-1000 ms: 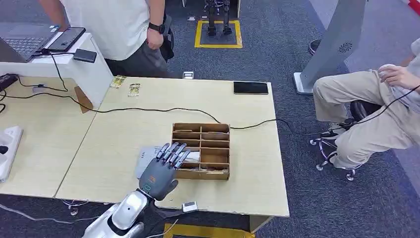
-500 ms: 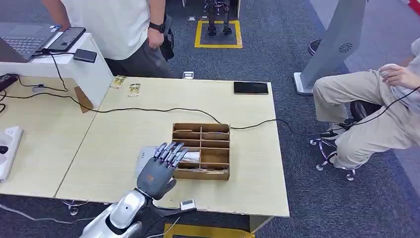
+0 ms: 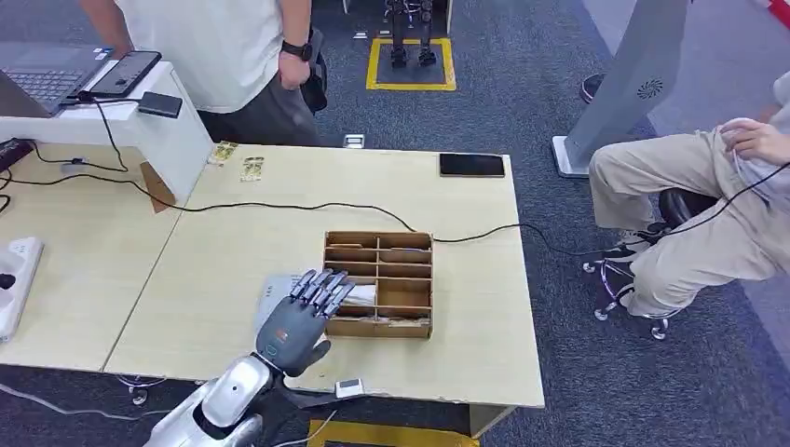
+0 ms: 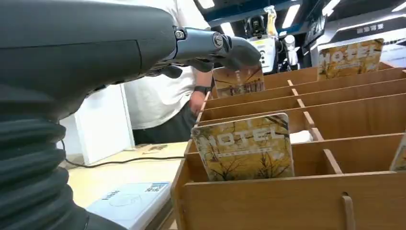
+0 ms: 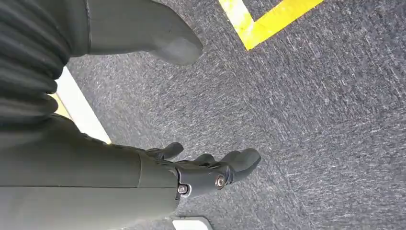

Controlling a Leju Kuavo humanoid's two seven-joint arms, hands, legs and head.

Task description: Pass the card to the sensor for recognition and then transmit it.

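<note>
Left robot hand empty, fingers spread over slotted wooden box, glossy hotel card upright inside, flat white sensor beside, right robot hand open above grey carpet.

We see a black cable running across the tabletop. A dark phone lies by the far edge. A laptop sits on the white stand by the far left corner. One person stands behind, and another person sits on the right.
</note>
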